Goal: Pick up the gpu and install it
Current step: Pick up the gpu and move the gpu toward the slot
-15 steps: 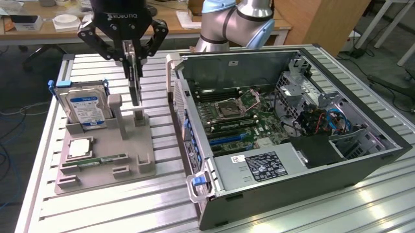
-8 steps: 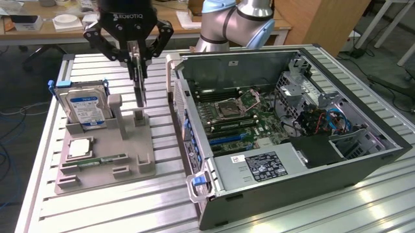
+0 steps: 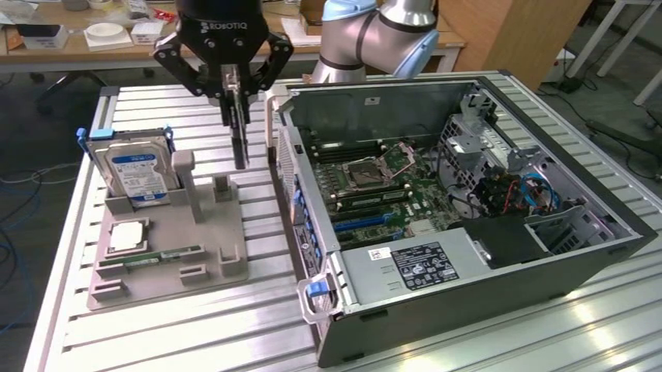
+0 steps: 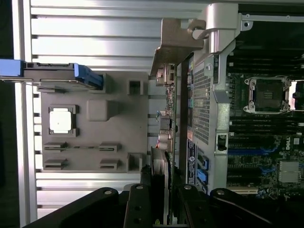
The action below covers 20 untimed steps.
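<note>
Side panel off, the black metal computer case [image 3: 466, 298] lay open-side up on the slatted bench, likely to be loaded from above. Beside it, over the grey fixture tray [image 3: 222, 267], the black gripper [image 3: 237, 97] clamped the thin dark gpu [image 3: 240, 143] upright, edge down.

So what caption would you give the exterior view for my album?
Robot claw holds the gpu upright over the grey parts tray, beside the open computer case.
</note>
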Each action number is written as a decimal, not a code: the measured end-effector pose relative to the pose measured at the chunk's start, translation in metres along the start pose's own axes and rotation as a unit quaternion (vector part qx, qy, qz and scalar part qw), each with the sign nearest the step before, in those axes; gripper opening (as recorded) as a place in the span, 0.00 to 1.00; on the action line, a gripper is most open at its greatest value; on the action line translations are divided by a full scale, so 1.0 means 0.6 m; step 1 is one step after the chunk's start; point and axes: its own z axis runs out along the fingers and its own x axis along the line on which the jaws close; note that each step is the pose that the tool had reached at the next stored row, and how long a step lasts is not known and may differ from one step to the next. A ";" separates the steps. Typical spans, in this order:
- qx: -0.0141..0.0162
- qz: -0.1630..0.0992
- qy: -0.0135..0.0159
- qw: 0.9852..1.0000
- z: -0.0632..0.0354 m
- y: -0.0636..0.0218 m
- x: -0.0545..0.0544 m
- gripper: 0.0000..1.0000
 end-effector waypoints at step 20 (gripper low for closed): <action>0.000 0.000 0.000 1.000 0.003 0.001 -0.086 0.27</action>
